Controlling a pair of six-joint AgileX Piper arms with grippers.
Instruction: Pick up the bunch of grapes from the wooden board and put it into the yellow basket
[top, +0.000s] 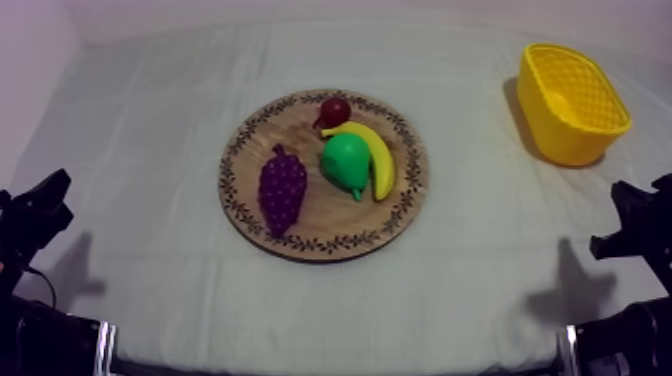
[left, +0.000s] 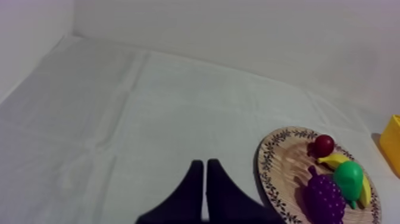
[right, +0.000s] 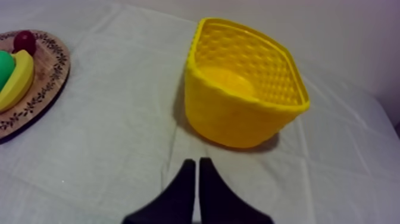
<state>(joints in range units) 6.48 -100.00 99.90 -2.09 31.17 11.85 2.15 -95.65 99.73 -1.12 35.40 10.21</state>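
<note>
Grapes: we count one bunch of grapes (top: 282, 188), purple, lying flat on the wooden board (top: 320, 222) at about the board's 8 o'clock.
Long axis: in the top view it runs from 12 to 6 o'clock, stem end at 12.
Bearing from the fingers: in the top view the bunch lies at about 3 o'clock from our left fingers (left: 195, 184) and at about 9 o'clock from our right fingers (right: 186, 184), with the other fruit between.
Nearer side: we judge the left is nearer to the bunch and has a free path to it. A reach from the right would have to cross the board.
Left fingers: clenched together into a narrow wedge, grasping nothing, over bare cloth beside the board.
Right fingers: clenched likewise, grasping nothing, pointing towards the basket.
Board neighbours: one pear (top: 345, 162), just beside the bunch at its 3 o'clock but apart from it. One banana (top: 378, 158) is against the pear's far side. One small red fruit (top: 334, 110) is at the board's 12 o'clock.
Board: one, round, with a patterned rim, mid-counter.
Basket: one yellow basket (top: 565, 135), empty, at about 2 o'clock from the board and well apart from it, on the right side.
Counter: one counter (top: 150, 120), under a grey-white cloth.
Judgement: the move turns on the bunch lying left while the basket stands right.
</note>
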